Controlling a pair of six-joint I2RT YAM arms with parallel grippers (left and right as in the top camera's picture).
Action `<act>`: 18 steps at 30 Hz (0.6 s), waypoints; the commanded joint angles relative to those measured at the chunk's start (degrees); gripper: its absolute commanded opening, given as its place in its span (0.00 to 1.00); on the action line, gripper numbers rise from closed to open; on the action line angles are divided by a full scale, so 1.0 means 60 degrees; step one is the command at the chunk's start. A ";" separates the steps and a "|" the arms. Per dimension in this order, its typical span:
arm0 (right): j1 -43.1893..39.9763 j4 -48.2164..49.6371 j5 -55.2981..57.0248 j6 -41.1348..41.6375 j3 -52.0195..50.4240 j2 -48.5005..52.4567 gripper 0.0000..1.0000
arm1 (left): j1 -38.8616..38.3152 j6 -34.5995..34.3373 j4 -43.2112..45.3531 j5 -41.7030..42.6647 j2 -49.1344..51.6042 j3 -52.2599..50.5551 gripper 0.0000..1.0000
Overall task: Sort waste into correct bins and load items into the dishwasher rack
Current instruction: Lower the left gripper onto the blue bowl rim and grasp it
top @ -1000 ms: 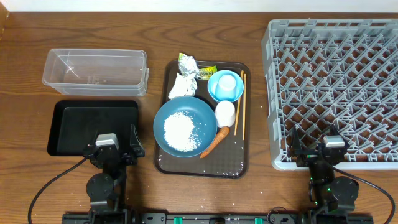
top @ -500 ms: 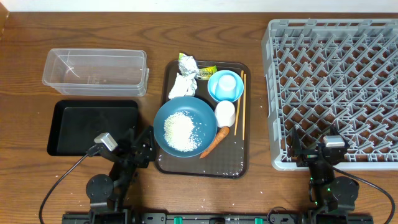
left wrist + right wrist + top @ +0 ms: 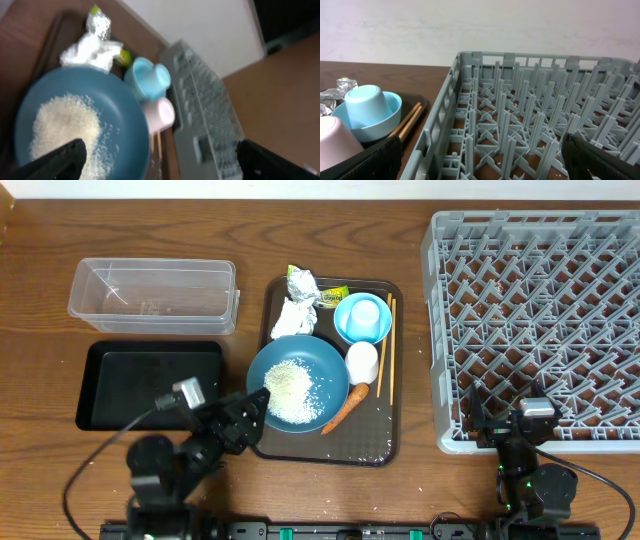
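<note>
Starting at the left edge of the surface, a clear tub lies toward the far side. A black tray sits just beside it, toward the near edge.

The left hand leans out from the near edge over the near-left corner of the brown tray. Its jaws are spread wide and hold nothing. It is at the near-left rim of the blue bowl; it does not touch that rim. The bowl fills the tray's near-left part and carries a heap of rice. A carrot lies tilted against the bowl's near-right rim.

At the tray's far-left corner sits the crumpled tissue. The foil is on the far rim behind it, and the yellow-green packet lies just right of the foil.

The light-blue bowl stands toward the far-right corner with a pale cup upside down inside it. A second cup lies between that bowl and the carrot, close against the blue bowl. The chopsticks lie side by side along the tray's right edge.

The grey rack takes up the right edge of the surface, its pegs upright. The right hand sits at the rack's near edge, jaws wide apart and gripping nothing.
</note>
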 commanded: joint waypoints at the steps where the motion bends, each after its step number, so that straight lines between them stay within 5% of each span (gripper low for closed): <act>1: -0.0022 -0.0047 0.0040 -0.0076 -0.0015 -0.0055 0.99 | -0.0022 0.2572 -0.1701 0.0543 0.1763 0.2065 0.98; 9: -0.0022 -0.0047 0.0040 -0.0076 -0.0015 -0.0055 0.99 | -0.0503 0.3548 -0.6277 -0.1752 0.5625 0.5293 0.98; 15: -0.0022 -0.0047 0.0040 -0.0076 -0.0015 -0.0055 0.99 | -0.2357 0.3548 -0.6022 -0.2014 0.7031 0.5730 0.98; 18: -0.0022 -0.0047 0.0040 -0.0076 -0.0015 -0.0055 0.99 | -0.3679 0.3501 -0.5537 -0.3366 0.7249 0.5730 0.98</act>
